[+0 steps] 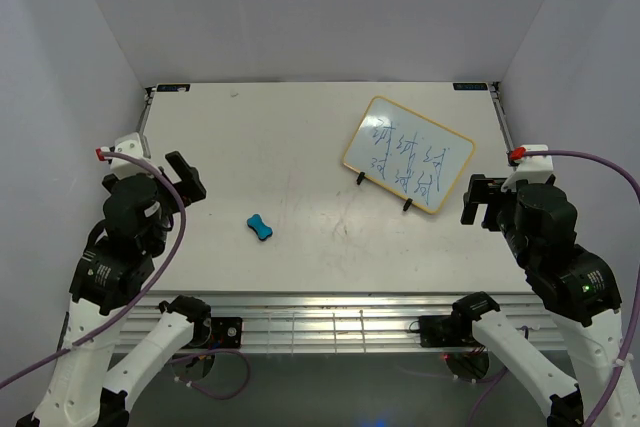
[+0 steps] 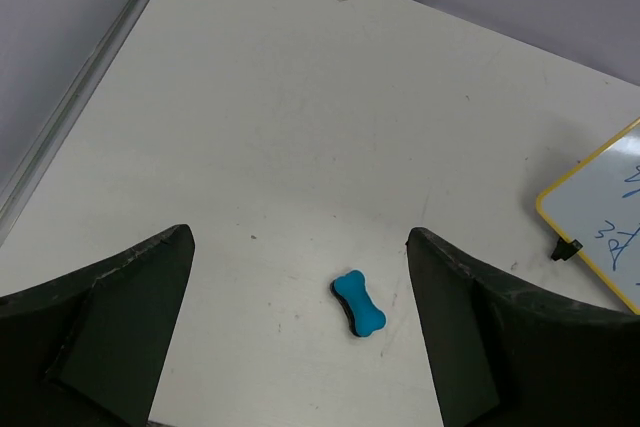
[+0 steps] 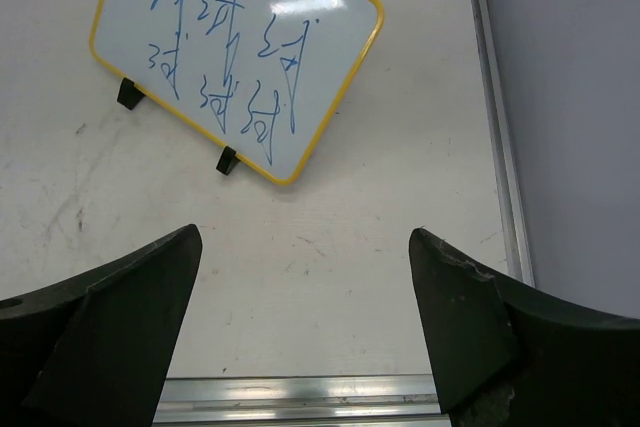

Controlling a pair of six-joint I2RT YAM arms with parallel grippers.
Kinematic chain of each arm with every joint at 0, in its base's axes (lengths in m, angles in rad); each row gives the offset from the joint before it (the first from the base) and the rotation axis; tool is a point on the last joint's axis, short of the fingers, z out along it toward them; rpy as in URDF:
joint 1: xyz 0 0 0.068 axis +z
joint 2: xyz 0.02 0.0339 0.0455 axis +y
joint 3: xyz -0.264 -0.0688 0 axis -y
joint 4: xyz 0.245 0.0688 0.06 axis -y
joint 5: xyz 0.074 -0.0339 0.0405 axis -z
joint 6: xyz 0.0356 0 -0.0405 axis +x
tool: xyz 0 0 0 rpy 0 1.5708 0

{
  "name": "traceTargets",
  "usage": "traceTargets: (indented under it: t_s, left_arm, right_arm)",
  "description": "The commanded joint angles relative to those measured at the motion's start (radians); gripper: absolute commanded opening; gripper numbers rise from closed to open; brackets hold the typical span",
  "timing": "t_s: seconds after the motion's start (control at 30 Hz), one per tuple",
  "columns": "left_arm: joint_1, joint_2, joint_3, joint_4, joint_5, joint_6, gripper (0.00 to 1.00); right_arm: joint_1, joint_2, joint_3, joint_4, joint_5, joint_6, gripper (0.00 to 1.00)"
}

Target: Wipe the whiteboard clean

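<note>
The scribbled whiteboard [image 1: 408, 154] is standing toward the table's [image 1: 280, 137] right edge, the eraser [image 1: 260, 228] lying near its front edge. Left claw [image 1: 188, 179] and right claw [image 1: 480, 199] are hanging released.

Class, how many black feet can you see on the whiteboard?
2. The left foot and the right foot both sit along the near edge of the whiteboard. More may be hidden behind it.
</note>
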Motion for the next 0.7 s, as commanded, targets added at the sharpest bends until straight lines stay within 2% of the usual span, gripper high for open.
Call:
traceTargets:
  t_s: [0.0, 0.1, 0.27, 0.37, 0.5, 0.57, 0.6, 0.63, 0.67]
  left_arm:
    - [-0.004, -0.009, -0.010, 0.013, -0.008, 0.005, 0.98]
    - [-0.004, -0.015, -0.019, 0.018, -0.005, 0.005, 0.98]
    - [-0.004, -0.024, -0.044, 0.031, 0.012, 0.002, 0.98]
    - [-0.004, -0.030, -0.110, 0.073, 0.049, -0.004, 0.98]
    - [-0.004, -0.034, -0.234, 0.160, 0.119, -0.037, 0.98]
    - [-0.004, -0.035, -0.306, 0.191, 0.130, -0.057, 0.98]
    - [-0.004, -0.034, -0.328, 0.198, 0.139, -0.069, 0.98]
    - [-0.004, -0.032, -0.346, 0.205, 0.145, -0.072, 0.98]
    - [-0.004, -0.027, -0.354, 0.206, 0.152, -0.070, 0.98]
  right_arm:
    - [0.004, -0.004, 0.033, 0.027, 0.029, -0.020, 0.90]
    - [0.004, -0.010, 0.027, 0.029, 0.015, -0.031, 0.90]
    - [0.004, -0.081, -0.033, 0.164, -0.128, -0.107, 0.90]
    - [0.004, -0.003, -0.021, 0.166, -0.163, -0.117, 0.90]
    - [-0.001, 0.296, 0.037, 0.188, -0.264, -0.216, 0.90]
    - [-0.057, 0.472, 0.105, 0.196, -0.333, -0.262, 0.90]
    - [-0.095, 0.526, 0.148, 0.198, -0.449, -0.298, 0.90]
    - [-0.184, 0.581, 0.233, 0.201, -0.535, -0.315, 0.91]
    - [-0.215, 0.688, 0.283, 0.199, -0.610, -0.327, 0.92]
